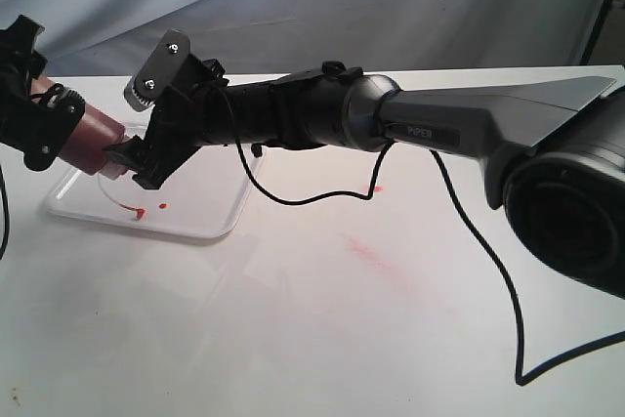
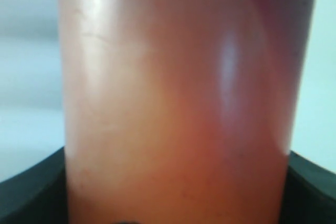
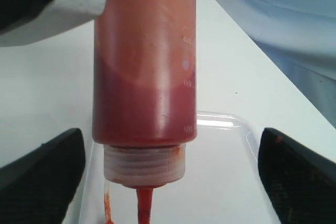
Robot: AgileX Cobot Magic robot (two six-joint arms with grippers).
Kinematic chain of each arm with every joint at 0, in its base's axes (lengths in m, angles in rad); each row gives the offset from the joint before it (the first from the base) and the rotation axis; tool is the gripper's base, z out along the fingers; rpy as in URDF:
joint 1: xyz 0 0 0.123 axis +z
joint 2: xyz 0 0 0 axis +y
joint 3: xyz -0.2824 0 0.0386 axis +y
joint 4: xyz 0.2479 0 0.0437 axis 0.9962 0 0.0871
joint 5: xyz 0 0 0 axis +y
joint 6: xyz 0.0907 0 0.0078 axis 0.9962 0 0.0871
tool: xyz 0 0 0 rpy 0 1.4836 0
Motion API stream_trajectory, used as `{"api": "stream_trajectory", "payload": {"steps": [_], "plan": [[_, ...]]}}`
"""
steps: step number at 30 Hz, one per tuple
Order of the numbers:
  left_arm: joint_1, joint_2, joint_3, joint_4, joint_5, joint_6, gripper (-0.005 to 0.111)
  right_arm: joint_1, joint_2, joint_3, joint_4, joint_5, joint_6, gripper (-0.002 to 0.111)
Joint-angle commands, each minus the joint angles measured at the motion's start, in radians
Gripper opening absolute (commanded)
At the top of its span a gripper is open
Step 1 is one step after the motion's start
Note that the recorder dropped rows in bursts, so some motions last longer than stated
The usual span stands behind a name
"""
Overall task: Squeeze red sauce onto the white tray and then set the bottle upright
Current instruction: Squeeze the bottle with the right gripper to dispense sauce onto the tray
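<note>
The bottle (image 1: 93,139) is tilted, nozzle down over the white tray (image 1: 210,207), with my left gripper (image 1: 54,114) shut on its body. In the left wrist view the bottle (image 2: 173,98) fills the frame between dark fingers (image 2: 26,192). My right gripper (image 1: 137,161) reaches across to the nozzle end. In the right wrist view the bottle (image 3: 144,77) hangs with its whitish nozzle (image 3: 144,205) above the tray (image 3: 231,182); the right gripper (image 3: 169,148) is open, its fingers (image 3: 42,166) wide on either side without touching. Small blobs of red sauce (image 1: 137,213) lie on the tray.
A small red spot (image 1: 374,188) and a faint pink smear (image 1: 371,253) mark the white table to the right of the tray. A black cable (image 1: 469,231) trails from the right arm across the table. A pale cloth backdrop stands behind.
</note>
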Motion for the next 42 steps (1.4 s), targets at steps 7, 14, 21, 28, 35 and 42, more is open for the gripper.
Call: {"api": "stream_trajectory", "payload": {"steps": [7,14,21,28,35,42], "plan": [[-0.006,-0.018,-0.008,0.001,-0.001,-0.015,0.000,0.000,-0.003,-0.005,0.015,0.011,0.041,0.085],[-0.006,-0.018,-0.008,0.001,-0.014,-0.015,0.000,-0.002,-0.003,-0.005,0.031,-0.077,0.047,0.105],[-0.006,-0.018,-0.008,0.001,-0.014,-0.016,0.000,-0.002,-0.003,-0.005,0.049,-0.097,0.047,0.105],[-0.006,-0.018,-0.008,0.001,-0.014,-0.014,0.000,-0.002,0.003,-0.005,0.049,-0.117,0.047,0.105],[-0.006,-0.018,-0.008,0.001,-0.014,-0.014,0.000,-0.002,0.019,-0.005,0.049,-0.143,-0.005,0.105],[-0.006,-0.018,-0.008,0.001,-0.017,0.000,0.000,-0.002,0.019,-0.005,0.049,-0.037,-0.010,0.105]]}}
